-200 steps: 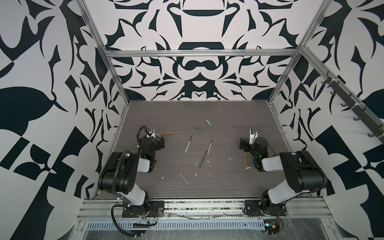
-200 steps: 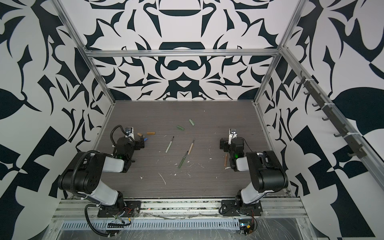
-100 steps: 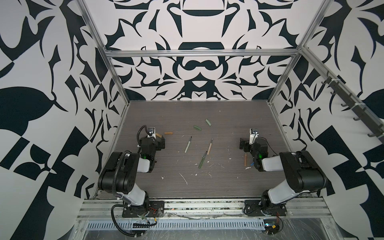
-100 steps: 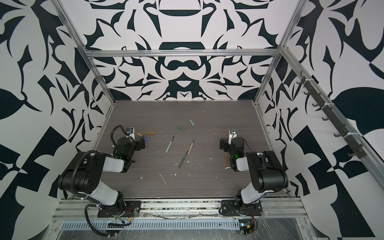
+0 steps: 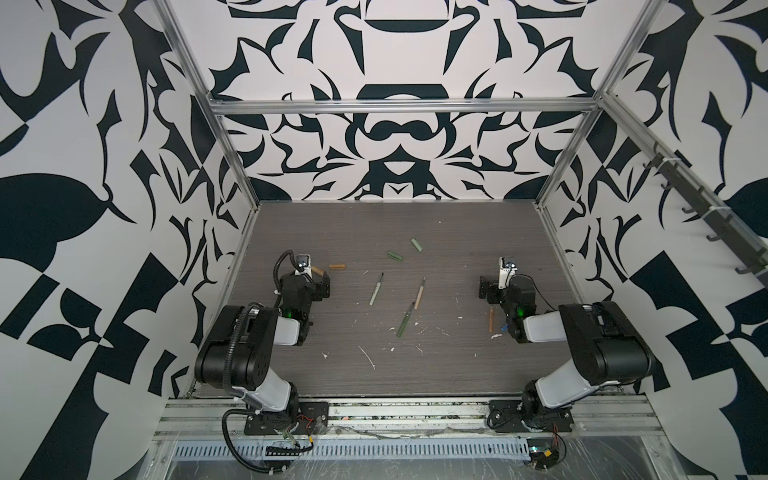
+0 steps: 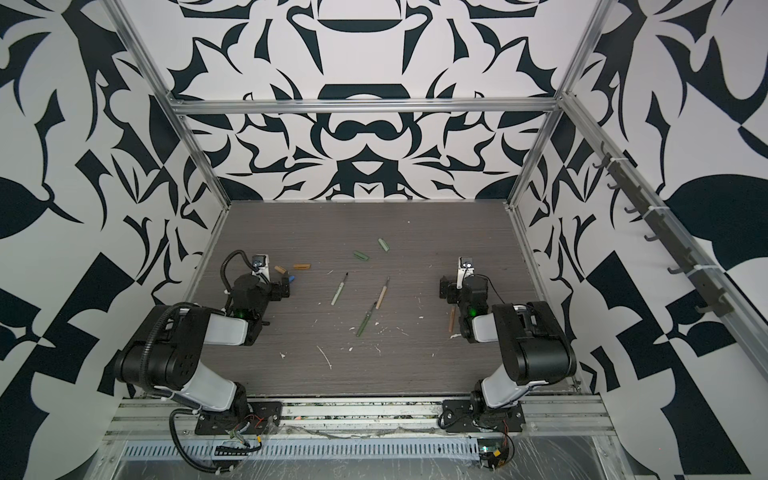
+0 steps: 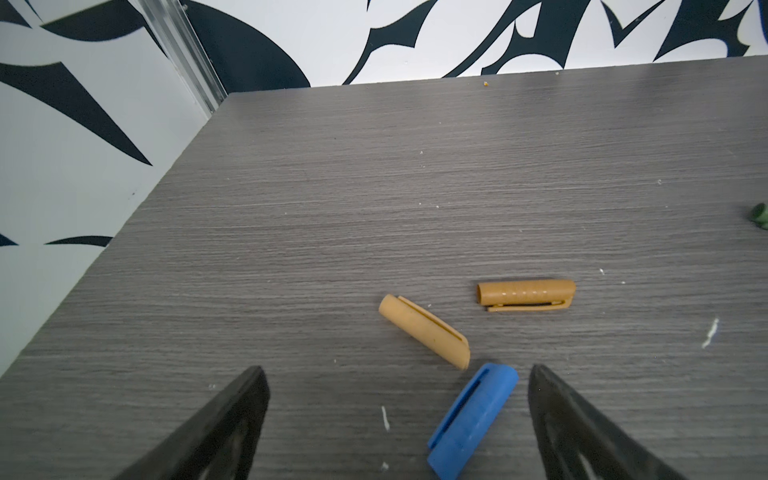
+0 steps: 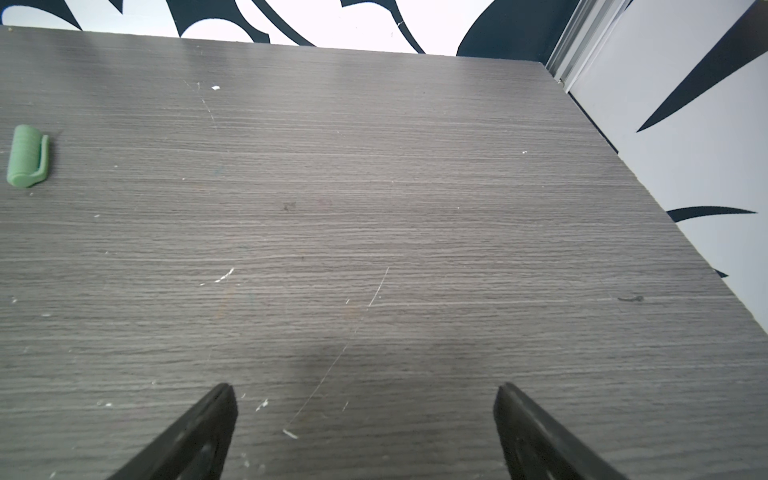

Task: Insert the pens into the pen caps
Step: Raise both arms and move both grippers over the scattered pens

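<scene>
Tabletop (image 5: 415, 220): grey wood grain, with pens, caps and white flecks (image 5: 368, 357) scattered on it.

Left arm (image 5: 249, 332) is folded low at the near left. Right arm (image 5: 590, 332) is folded low at the near right.

Left hand (image 7: 395, 369): released, fingers (image 7: 232, 415) spread wide and low over the tabletop. Right hand (image 8: 365, 385): released, fingers (image 8: 199, 428) spread wide over bare tabletop.

Pens, all lying flat:
- Dark green pen (image 5: 406, 320), centre, nearest the front edge, well apart from both hands.
- Tan pen (image 5: 419, 294), just behind it, tip pointing to the back wall.
- Pale green pen (image 5: 376, 289), left of the tan one, between it and the left hand.
- Orange-brown pen (image 5: 491, 320), right beside the right arm, nearer the front edge than the right hand's fingertips.

Caps:
- Blue cap (image 7: 473, 419) lies between the left hand's spread fingers, close to one of them. I cannot tell whether they touch.
- Tan cap (image 7: 424, 336) is just beyond the fingertips, one end almost meeting the blue cap.
- Orange-brown cap (image 7: 525, 294) is near the tan cap, a little further out, clip on the side facing the hand.
- Dark green cap (image 5: 395, 255) and pale green cap (image 5: 417, 245) sit near each other towards the back centre, well apart from both hands. The pale green one shows at the edge of the right wrist view.
</scene>
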### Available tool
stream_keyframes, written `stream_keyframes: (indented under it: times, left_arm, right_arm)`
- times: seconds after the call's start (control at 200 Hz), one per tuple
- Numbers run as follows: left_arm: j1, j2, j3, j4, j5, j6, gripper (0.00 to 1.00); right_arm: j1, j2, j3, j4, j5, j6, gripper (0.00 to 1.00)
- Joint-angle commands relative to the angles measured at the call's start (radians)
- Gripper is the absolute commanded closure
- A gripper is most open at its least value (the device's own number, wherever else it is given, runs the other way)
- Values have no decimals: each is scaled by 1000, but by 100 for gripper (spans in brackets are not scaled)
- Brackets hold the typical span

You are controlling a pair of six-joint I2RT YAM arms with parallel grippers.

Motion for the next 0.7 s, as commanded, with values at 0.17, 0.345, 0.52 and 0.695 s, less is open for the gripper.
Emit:
stream_keyframes:
  times: [0.17,0.345,0.52,0.695]
  left_arm:
    - [-13,-436,213,-558,35,-65,1]
    - [-11,-610,431,-992,5,-513,1]
    - [12,-730,462,-1253,-21,-771,1]
    - [28,-754,436,-1336,174,-769,1]
  right_arm:
    - [-2,-67,37,-26,0,6,0]
    - [4,-264,421,-800,216,287,0]
    - [-38,-241,661,-1245,238,562,8]
    - [-39,-291,642,-1283,18,524,32]
